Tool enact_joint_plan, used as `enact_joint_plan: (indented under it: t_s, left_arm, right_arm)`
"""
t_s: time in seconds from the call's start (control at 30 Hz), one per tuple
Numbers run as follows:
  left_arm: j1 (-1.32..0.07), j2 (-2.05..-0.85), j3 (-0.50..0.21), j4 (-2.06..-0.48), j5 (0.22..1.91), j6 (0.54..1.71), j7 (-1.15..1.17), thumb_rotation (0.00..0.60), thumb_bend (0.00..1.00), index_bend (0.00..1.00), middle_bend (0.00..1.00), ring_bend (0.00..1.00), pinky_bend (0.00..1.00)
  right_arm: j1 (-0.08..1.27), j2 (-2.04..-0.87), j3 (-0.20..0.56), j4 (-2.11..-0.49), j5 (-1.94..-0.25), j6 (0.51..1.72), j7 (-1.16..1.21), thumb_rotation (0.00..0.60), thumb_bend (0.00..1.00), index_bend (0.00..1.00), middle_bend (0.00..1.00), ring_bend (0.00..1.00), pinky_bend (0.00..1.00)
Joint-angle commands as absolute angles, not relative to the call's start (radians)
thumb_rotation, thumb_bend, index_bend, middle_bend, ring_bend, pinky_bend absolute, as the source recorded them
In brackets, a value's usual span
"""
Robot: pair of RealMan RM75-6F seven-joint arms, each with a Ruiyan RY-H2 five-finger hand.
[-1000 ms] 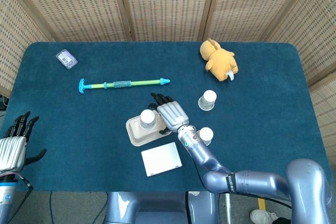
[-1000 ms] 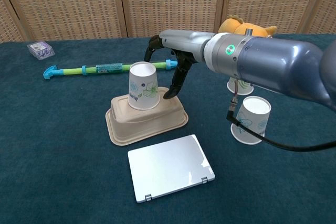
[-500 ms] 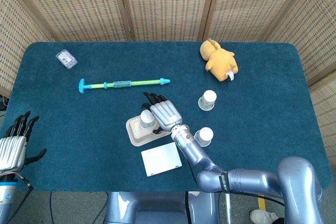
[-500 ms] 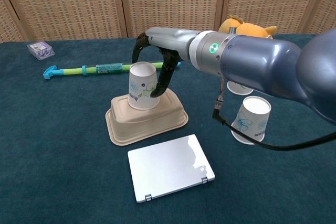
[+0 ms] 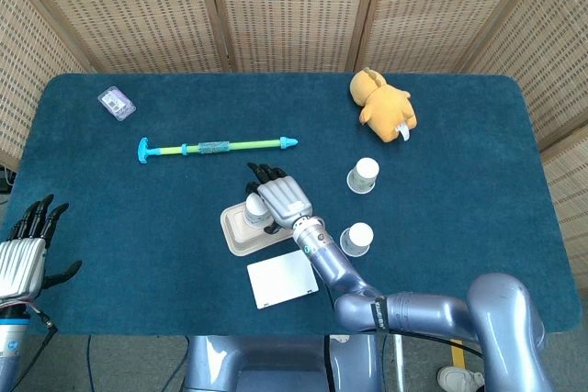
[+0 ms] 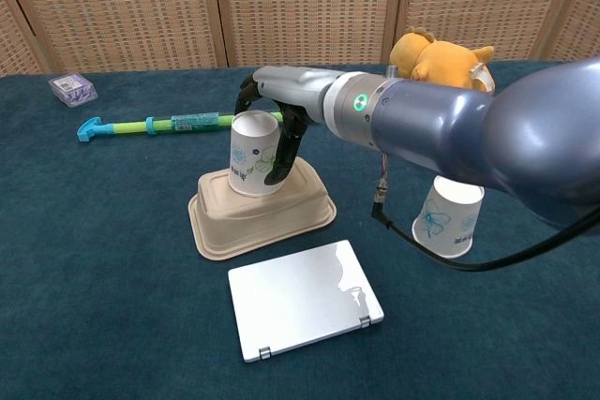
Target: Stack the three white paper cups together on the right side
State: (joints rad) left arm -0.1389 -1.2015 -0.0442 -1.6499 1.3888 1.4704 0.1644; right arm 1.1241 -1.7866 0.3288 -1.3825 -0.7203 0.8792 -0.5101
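Right hand point(image 5: 278, 201), in the head view, lay over an upside-down white paper cup point(image 5: 256, 212) that stood on an inverted beige tray point(image 5: 235, 235) near the table's middle, its dark fingers curled down around the cup's far side; whether they actually pressed the cup could not be told from above. A second inverted cup point(image 5: 357, 238) stood on the blue tablecloth point(image 5: 459, 181) to the right of the forearm, and a third point(image 5: 364, 174) stood farther back, near a yellow plush toy point(image 5: 382, 105). A silver flat case point(image 5: 282, 278) lay just in front of the tray, a green and blue stick point(image 5: 217, 146) lay behind it, and a small purple packet point(image 5: 117, 102) sat at the far left corner. Left hand point(image 5: 26, 247) rested at the near left edge, fingers spread and holding nothing. In the chest view, the right hand point(image 6: 273, 117) arched over the cup on the tray point(image 6: 256, 153), with fingers point(image 6: 282, 155) down its right side and others behind its rim, closing around it; firm contact could not be confirmed. The tray point(image 6: 261, 214) sat flat on the cloth, the silver case point(image 6: 305, 298) before it. The second cup point(image 6: 447, 217) stood partly hidden behind the right forearm, the plush toy point(image 6: 439, 57) beyond.
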Motion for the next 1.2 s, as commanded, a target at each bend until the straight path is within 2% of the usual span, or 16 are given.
enact_joint_plan:
  t_s: [0.03, 0.17, 0.37, 0.63, 1.2]
  left_arm:
    - [-0.139, -1.201, -0.046, -1.648, 1.388, 1.466, 0.163, 0.6, 0.23, 0.12, 0.0, 0.0, 0.16]
    - [-0.141, -1.201, -0.045, -1.649, 1.391, 1.459, 0.164, 0.6, 0.23, 0.12, 0.0, 0.0, 0.16]
    - [-0.14, -1.203, -0.046, -1.65, 1.395, 1.454, 0.169, 0.6, 0.23, 0.12, 0.0, 0.0, 0.16]
    - [-0.138, -1.203, -0.05, -1.65, 1.396, 1.453, 0.167, 0.6, 0.23, 0.12, 0.0, 0.0, 0.16]
    - [-0.129, -1.206, -0.054, -1.658, 1.407, 1.466, 0.188, 0.6, 0.23, 0.12, 0.0, 0.0, 0.16]
  right_arm:
    - [1.132, -1.801, 0.323, -1.36, -0.71, 0.869, -0.509, 0.6, 0.22, 0.36, 0.02, 0.0, 0.19]
    - [1.135, -1.805, 0.321, -1.356, -0.709, 0.873, -0.511, 0.6, 0.23, 0.44, 0.05, 0.0, 0.2]
    - [1.14, -1.798, 0.321, -1.382, -0.712, 0.896, -0.528, 0.6, 0.24, 0.48, 0.06, 0.0, 0.2]
    - [1.134, -1.761, 0.324, -1.425, -0.706, 0.925, -0.552, 0.6, 0.24, 0.48, 0.06, 0.0, 0.2]
    - [1.016, -1.542, 0.288, -1.498, -0.705, 1.012, -0.55, 0.6, 0.24, 0.49, 0.06, 0.0, 0.2]
